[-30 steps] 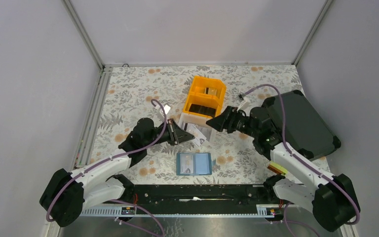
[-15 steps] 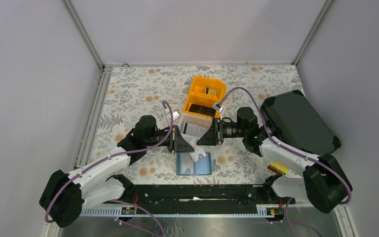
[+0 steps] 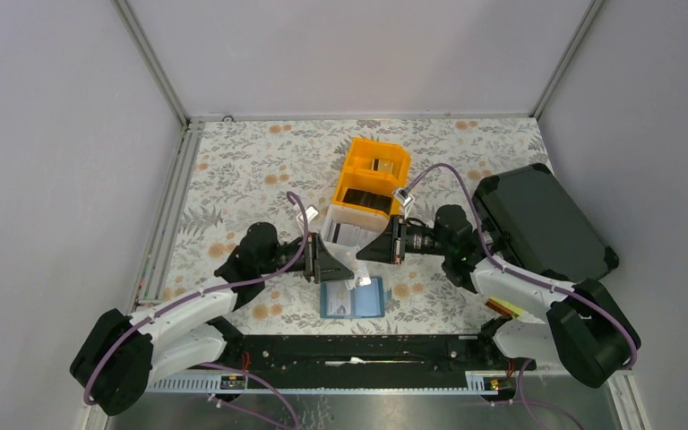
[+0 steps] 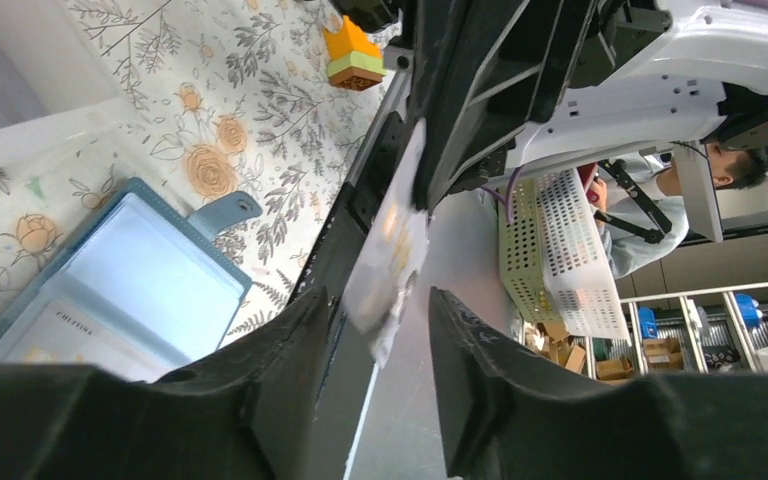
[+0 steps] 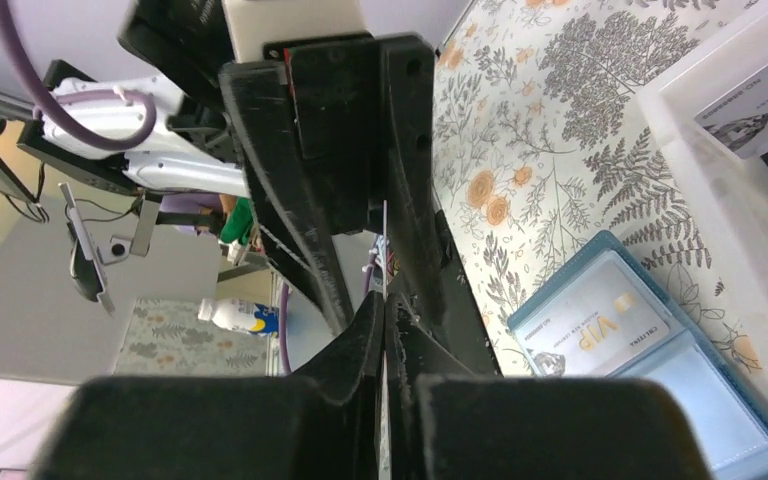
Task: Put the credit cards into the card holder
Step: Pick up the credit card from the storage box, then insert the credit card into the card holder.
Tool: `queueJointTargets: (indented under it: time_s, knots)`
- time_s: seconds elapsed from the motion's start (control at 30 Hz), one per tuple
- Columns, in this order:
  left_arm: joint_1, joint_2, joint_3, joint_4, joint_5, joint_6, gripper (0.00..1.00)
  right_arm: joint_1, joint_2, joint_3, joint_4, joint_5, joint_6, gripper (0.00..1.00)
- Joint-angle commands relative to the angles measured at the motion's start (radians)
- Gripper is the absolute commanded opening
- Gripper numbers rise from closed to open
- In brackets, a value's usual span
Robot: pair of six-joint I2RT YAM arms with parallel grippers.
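A pale credit card [image 4: 395, 235] hangs in the air above the card holder, and my right gripper [image 5: 384, 305] is shut on its thin edge. My left gripper [image 4: 378, 300] stands open around the card's lower end, its fingers [image 4: 290, 350] apart from it. In the top view the left gripper [image 3: 336, 266] and right gripper [image 3: 365, 253] meet tip to tip. The teal card holder [image 3: 352, 297] lies open on the table just below them, also the card holder [image 4: 110, 290] in the left wrist view. One pocket holds a pale VIP card [image 5: 600, 330].
A white bin [image 3: 354, 228] with pale cards stands right behind the grippers, with an orange bin [image 3: 374, 170] holding dark cards behind it. A large black case [image 3: 537, 224] lies at the right. A small orange-and-green block [image 4: 352, 55] sits near the front rail.
The right arm moved in a short way and closed on the card. The left gripper, shut on that card before, has opened and let it go.
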Motion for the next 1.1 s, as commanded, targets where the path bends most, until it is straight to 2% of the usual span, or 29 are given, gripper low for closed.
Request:
queueJointTargets:
  time_s: [0.0, 0.07, 0.17, 0.23, 0.3, 0.37, 0.4, 0.47, 0.6, 0.73, 0.87, 1.07]
  knots:
    - [0.001, -0.001, -0.075, 0.322, -0.046, -0.174, 0.37, 0.008, -0.025, -0.035, 0.190, 0.081, 0.081, 0.00]
    - [0.001, 0.010, -0.097, 0.391, -0.051, -0.214, 0.26, 0.008, -0.033, -0.043, 0.201, 0.100, 0.083, 0.00]
    - [0.001, 0.010, -0.107, 0.406, -0.065, -0.226, 0.07, 0.008, -0.042, -0.037, 0.156, 0.110, 0.063, 0.00]
    - [0.001, 0.005, -0.114, 0.391, -0.076, -0.223, 0.00, 0.008, -0.051, -0.038, 0.103, 0.123, 0.043, 0.00]
    - [0.002, -0.001, -0.119, 0.338, -0.085, -0.206, 0.00, 0.007, -0.074, -0.037, 0.026, 0.145, 0.013, 0.33]
    - [0.001, -0.014, -0.120, 0.239, -0.095, -0.170, 0.00, 0.008, -0.109, -0.031, -0.088, 0.177, -0.042, 0.55]
    - [0.001, -0.027, -0.120, 0.164, -0.104, -0.142, 0.00, 0.007, -0.132, -0.026, -0.171, 0.205, -0.076, 0.61]
    - [0.000, -0.057, -0.109, -0.026, -0.139, -0.066, 0.00, 0.007, -0.188, -0.012, -0.361, 0.296, -0.150, 0.66]
    - [-0.009, -0.103, -0.054, -0.391, -0.215, 0.084, 0.00, 0.011, -0.288, 0.008, -0.747, 0.504, -0.233, 0.68]
    - [-0.049, -0.075, -0.033, -0.506, -0.232, 0.096, 0.00, 0.052, -0.307, -0.007, -0.981, 0.651, -0.204, 0.55]
    - [-0.108, -0.016, -0.022, -0.507, -0.283, 0.069, 0.00, 0.135, -0.261, -0.020, -1.016, 0.785, -0.141, 0.53]
    - [-0.125, 0.065, -0.001, -0.444, -0.341, 0.029, 0.00, 0.191, -0.210, -0.029, -0.968, 0.819, -0.100, 0.53]
